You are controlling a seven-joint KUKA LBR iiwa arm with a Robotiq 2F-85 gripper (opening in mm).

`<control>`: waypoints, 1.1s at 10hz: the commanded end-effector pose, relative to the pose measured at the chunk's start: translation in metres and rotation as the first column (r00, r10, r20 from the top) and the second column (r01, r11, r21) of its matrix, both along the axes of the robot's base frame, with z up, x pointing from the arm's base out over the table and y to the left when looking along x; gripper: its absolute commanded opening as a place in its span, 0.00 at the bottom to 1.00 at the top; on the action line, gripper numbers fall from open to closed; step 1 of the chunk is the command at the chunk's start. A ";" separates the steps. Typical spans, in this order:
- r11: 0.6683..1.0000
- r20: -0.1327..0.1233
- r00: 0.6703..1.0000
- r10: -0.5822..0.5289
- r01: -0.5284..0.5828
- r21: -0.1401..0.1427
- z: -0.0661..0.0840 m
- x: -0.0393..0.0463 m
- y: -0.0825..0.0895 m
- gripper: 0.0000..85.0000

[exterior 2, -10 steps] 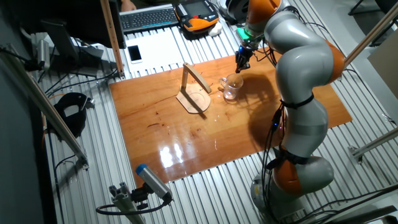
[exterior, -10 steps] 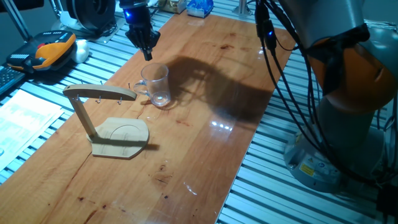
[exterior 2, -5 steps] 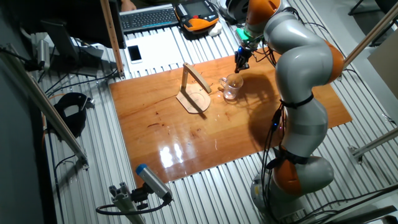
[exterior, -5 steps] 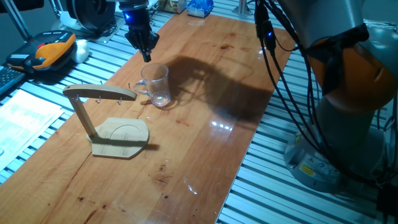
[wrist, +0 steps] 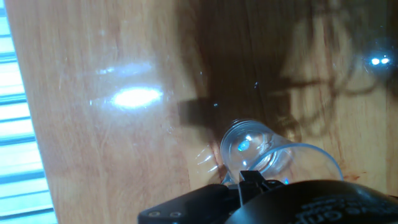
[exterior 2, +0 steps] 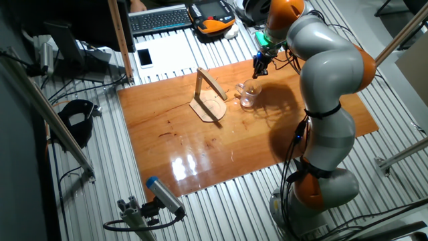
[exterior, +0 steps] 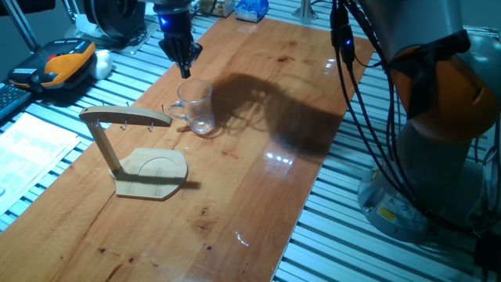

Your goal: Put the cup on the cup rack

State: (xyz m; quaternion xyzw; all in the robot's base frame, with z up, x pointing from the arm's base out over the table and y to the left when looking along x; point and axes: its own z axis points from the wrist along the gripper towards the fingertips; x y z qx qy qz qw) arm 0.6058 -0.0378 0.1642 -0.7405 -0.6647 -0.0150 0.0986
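The clear glass cup [exterior: 197, 108] stands upright on the wooden table, just right of the rack's top arm. It also shows in the other fixed view [exterior 2: 249, 94] and in the hand view [wrist: 264, 152]. The wooden cup rack [exterior: 125, 118] stands front left of the cup, with its base [exterior: 153, 173] flat on the table; it shows in the other fixed view too [exterior 2: 208, 94]. My gripper [exterior: 185, 70] hangs just above and behind the cup's rim, fingers together and holding nothing. It is seen in the other fixed view [exterior 2: 257, 69], and its fingertips [wrist: 250, 179] hang just above the cup's far rim.
The wooden table top [exterior: 258, 157] lies on a slatted metal bench. An orange and black device [exterior: 66, 63] and a keyboard [exterior 2: 160, 19] lie off the table's left side. The arm's base and cables [exterior: 438, 157] stand at the right.
The gripper has stayed above the cup, shifting only slightly. The arm's elbow and cables have moved a little to the right. The cup and rack have not moved.
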 end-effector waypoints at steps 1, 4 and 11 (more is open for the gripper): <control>1.000 -0.002 1.000 -0.006 0.006 -0.006 -0.001 -0.0006 -0.002 0.20; 1.000 -0.005 1.000 -0.021 0.021 -0.012 -0.003 -0.0023 -0.004 0.20; 0.986 0.022 0.986 -0.165 0.166 -0.026 -0.004 -0.0036 -0.006 0.20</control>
